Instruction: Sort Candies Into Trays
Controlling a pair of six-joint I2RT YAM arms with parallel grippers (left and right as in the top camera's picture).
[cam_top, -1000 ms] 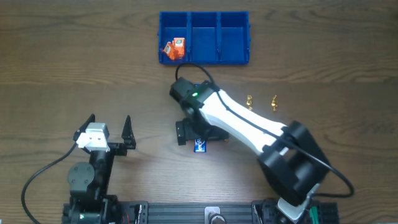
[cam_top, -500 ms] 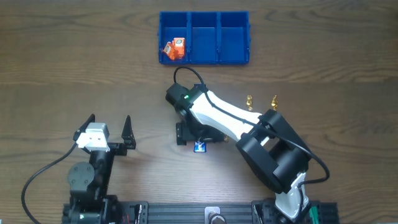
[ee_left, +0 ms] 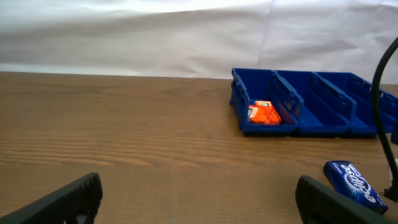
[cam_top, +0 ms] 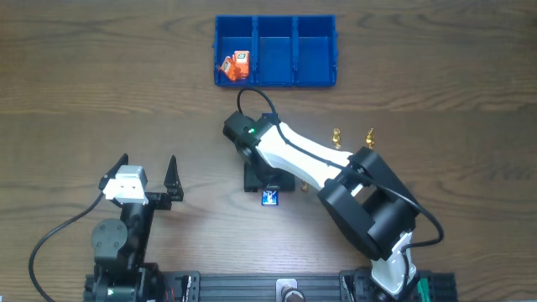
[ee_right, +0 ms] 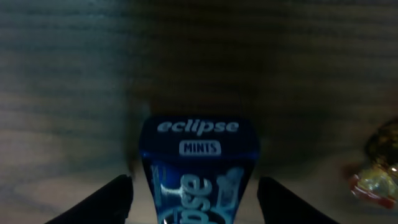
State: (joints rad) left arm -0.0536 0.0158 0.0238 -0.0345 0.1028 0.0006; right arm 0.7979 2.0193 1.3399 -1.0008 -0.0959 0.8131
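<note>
We record the blue tray (cam_top: 275, 50) at the far side of the worktop (cam_top: 84, 84); two orange candies (cam_top: 236, 65) lie in its end compartment on the left arm's side, the other two compartments bare; the blue mint tin (cam_top: 270, 197) lies flat on the worktop, well apart from the tray on its near side, roughly in line with the middle compartment; the right gripper (ee_right: 199, 205) hangs over the tin, fingers apart, one either side of it, not clamped; two gold-wrapped candies (cam_top: 336, 136) stand nearer the tray's right end; the left gripper (cam_top: 148, 168) sits well apart from the tray, fingers spread, holding nothing.
</note>
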